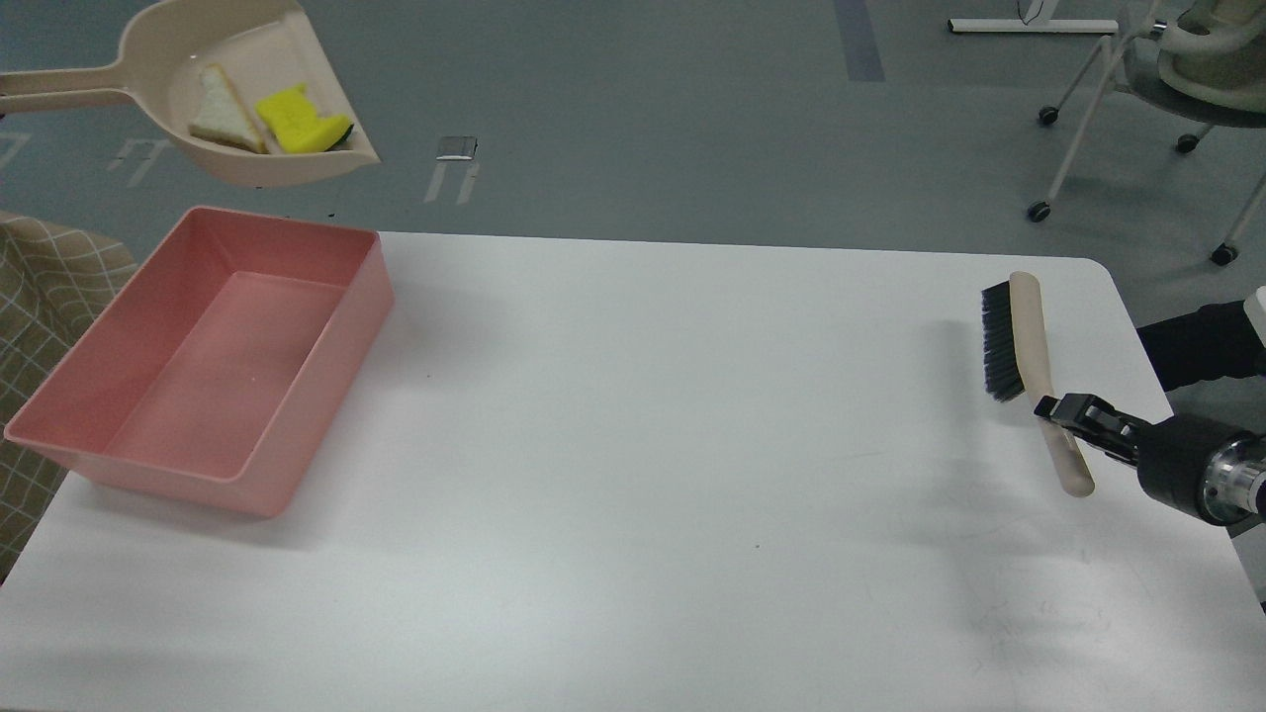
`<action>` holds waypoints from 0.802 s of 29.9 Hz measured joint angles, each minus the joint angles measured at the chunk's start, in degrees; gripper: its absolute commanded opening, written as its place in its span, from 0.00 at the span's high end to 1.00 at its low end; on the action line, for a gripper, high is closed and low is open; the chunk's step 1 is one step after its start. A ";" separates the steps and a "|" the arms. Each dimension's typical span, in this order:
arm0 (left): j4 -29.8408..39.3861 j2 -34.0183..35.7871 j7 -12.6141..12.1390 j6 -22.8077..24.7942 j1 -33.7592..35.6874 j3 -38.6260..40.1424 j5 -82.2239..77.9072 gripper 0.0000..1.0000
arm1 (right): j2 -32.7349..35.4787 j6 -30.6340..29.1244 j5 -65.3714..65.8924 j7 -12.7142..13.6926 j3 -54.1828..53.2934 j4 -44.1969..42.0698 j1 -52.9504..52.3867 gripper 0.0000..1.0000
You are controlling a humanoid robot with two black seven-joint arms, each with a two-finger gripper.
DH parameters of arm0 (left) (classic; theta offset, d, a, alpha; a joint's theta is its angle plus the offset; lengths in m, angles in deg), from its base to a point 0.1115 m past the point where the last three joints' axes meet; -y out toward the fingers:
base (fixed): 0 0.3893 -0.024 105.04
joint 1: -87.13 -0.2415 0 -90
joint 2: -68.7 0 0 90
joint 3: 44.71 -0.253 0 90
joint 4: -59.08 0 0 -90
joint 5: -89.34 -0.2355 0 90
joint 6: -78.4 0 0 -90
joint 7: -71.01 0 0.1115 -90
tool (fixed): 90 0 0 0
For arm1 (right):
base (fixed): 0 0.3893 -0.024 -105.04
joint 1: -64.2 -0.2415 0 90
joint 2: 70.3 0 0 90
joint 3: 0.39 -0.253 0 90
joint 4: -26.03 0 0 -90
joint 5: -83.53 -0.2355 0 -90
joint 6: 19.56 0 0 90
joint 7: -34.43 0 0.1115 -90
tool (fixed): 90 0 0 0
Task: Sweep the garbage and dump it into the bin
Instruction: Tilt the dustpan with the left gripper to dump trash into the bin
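Far left, beige dustpan (259,158) held aloft above the far end of the pink bin (119,420), handle running out past the frame edge; left gripper out of sight. Inside the pan, touching side by side: pale triangular bread-like slice (223,114) and yellow sponge chunk (297,124). Bin on the white table (633,475) at its left end, interior bare. Far right, right gripper (1056,407) clamped on the beige handle of the black-bristled brush (1024,356), bristles pointing left.
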 measured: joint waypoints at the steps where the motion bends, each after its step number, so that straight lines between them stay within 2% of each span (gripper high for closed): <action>1: -1.92 0.41 0.00 0.90 -0.01 -0.18 -0.19 0.85 | 0.00 0.00 0.00 0.00 0.00 0.00 0.00 0.94; 5: -6.35 3.19 0.00 6.06 -0.60 -1.29 -3.70 0.85 | -0.28 0.00 0.00 0.00 -0.41 0.08 0.00 0.94; 11: -6.85 8.27 0.07 11.33 -0.91 -1.77 -11.09 0.85 | -0.54 0.00 -0.18 0.00 -1.15 0.10 0.00 0.94; 20: -6.25 12.16 0.70 11.89 0.43 -1.58 -25.97 0.85 | -0.79 0.00 -2.25 -0.11 -1.83 0.36 0.40 0.94; 24: -4.76 13.12 0.74 11.90 4.38 -1.41 -33.64 0.84 | -0.79 0.00 -3.64 -0.93 -3.99 0.60 2.26 0.94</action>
